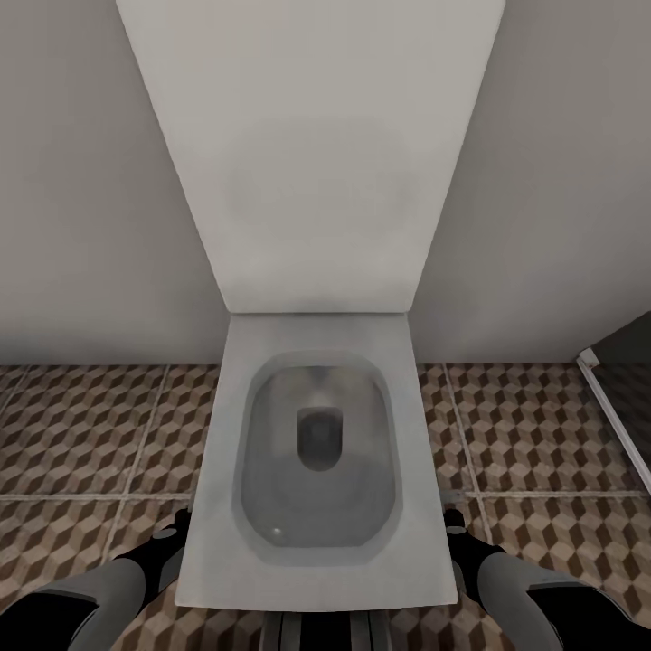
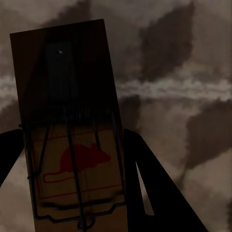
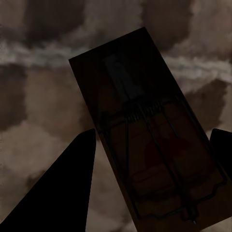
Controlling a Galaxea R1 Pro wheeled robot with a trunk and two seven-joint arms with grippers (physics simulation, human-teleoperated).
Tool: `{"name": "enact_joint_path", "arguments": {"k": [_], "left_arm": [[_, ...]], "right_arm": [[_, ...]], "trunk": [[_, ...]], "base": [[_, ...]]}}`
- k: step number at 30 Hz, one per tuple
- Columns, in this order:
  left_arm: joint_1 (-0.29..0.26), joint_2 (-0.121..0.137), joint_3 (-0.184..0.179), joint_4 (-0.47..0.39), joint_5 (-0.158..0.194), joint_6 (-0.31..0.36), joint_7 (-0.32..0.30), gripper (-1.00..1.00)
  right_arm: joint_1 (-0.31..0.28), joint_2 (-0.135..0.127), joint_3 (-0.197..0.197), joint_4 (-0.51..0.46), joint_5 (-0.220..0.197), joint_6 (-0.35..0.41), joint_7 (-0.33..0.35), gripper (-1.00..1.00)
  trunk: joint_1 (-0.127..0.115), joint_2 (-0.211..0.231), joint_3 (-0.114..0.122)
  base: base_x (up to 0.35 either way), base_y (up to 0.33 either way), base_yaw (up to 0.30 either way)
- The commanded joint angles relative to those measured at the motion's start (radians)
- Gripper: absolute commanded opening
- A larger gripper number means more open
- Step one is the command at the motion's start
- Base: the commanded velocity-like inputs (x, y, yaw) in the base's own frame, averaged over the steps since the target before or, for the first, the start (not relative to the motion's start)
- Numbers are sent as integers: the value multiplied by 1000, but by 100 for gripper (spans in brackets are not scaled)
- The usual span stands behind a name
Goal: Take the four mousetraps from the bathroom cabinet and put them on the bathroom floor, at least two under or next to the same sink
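head camera above toilet (image 1: 316, 434), wrist cameras close over tiled floor (image 2: 193, 58)

A white rectangular ceramic toilet (image 1: 316, 470) with raised lid blocks the middle, backed by a pale wall (image 1: 81, 226). Cube-patterned brown and beige floor tiles (image 1: 90, 434) lie open on either side.

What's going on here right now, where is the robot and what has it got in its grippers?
The robot faces a white toilet against the wall, on the bathroom floor of cube-pattern tiles, an arm lowered on either side of the bowl. The left wrist view shows a mousetrap between the left gripper fingers, over the tiles. The right wrist view shows a second mousetrap between the right gripper fingers. Both look carried; whether the fingers actually press on them is hard to tell.
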Motion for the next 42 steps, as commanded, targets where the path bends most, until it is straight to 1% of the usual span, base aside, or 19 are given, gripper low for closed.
{"name": "enact_joint_path", "arguments": {"k": [1,14,42], "left_arm": [[-1,0,-8,1,7,-3,-3,-100],[-1,1,-8,1,8,-4,-3,-100],[-1,0,-8,1,8,-4,-3,-100]], "right_arm": [[-1,0,5,3,6,-3,-6,-100],[-1,0,4,3,4,-15,-6,-100],[-1,-1,4,3,3,-14,-6,-100]], "trunk": [[0,0,-1],[0,0,-1],[0,0,-1]], "base": [[0,0,0],[0,0,0],[0,0,0]]}}
